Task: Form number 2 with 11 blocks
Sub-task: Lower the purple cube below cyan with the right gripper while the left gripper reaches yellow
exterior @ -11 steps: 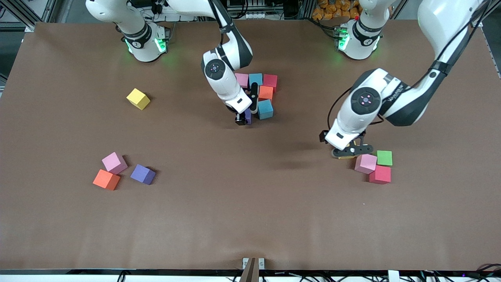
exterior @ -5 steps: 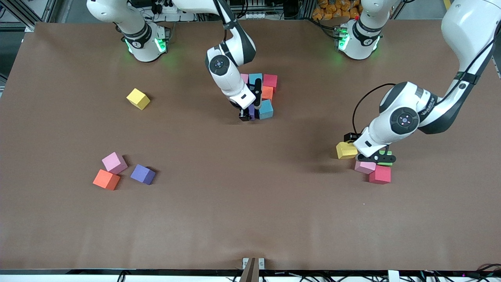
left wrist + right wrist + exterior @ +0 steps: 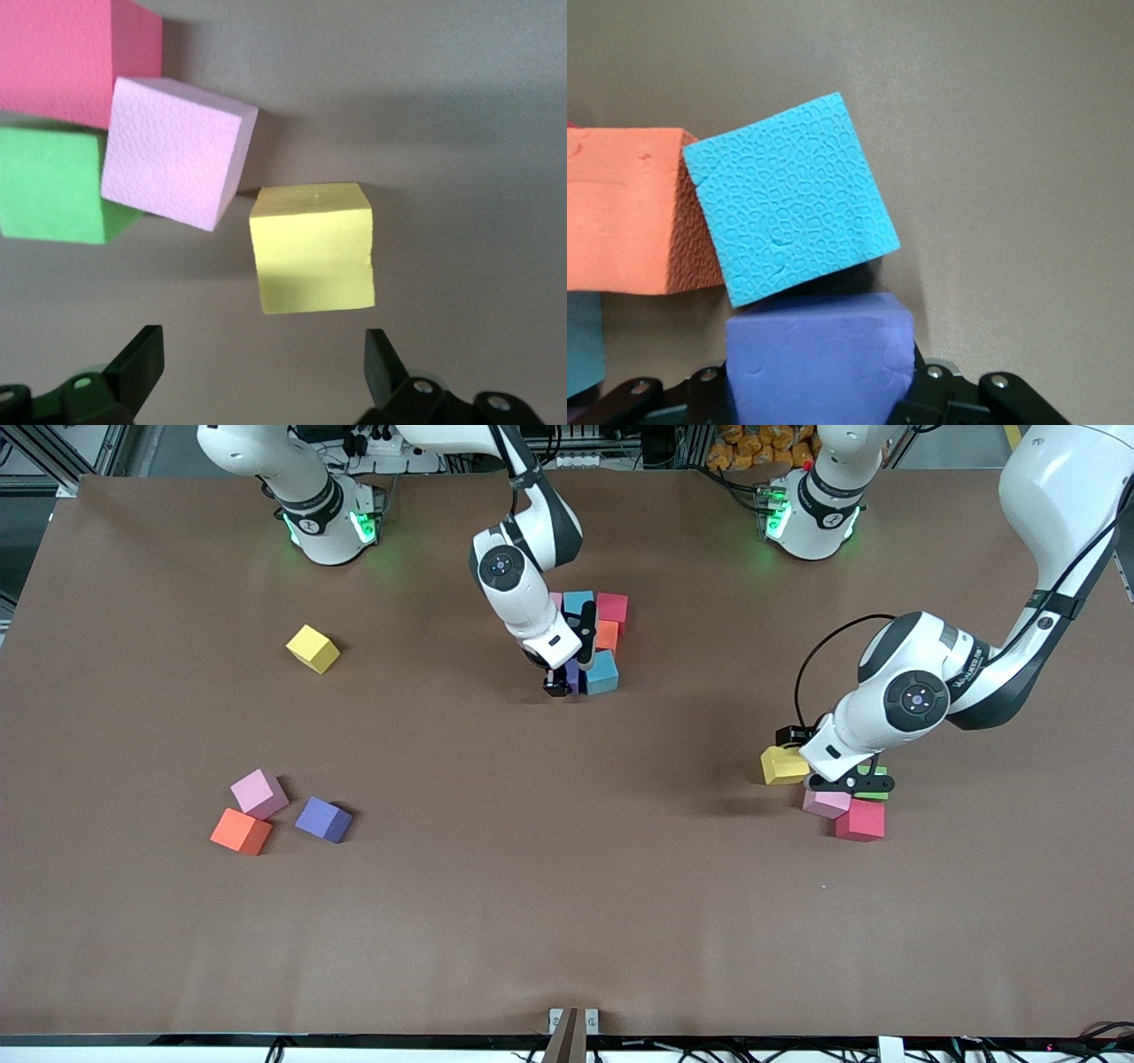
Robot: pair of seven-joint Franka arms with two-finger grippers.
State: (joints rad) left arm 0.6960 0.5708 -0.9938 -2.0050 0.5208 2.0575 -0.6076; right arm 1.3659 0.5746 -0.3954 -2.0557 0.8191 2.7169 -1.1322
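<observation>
Loose group, right arm's end: a pink matte cube, an orange matte cube and a purple matte cube lie close together, nearer the front camera than the other blocks at that end.
Lone block: a yellow matte cube sits well apart from that group, farther from the camera.
Right gripper: low at the table's middle, fingers closed on a second purple matte cube.
Held cube contact: in the right wrist view it touches a blue matte cube.
Central cluster: that blue cube lies beside a second orange matte cube; farther from the camera stand another blue matte cube and a red matte cube.
Left gripper: fingers spread wide, holding nothing, poised just above a second yellow matte cube.
Left arm's end group: that yellow cube lies just beside a second pink matte cube; this pink cube touches a green matte cube and a second red matte cube.
Surface: brown table.
</observation>
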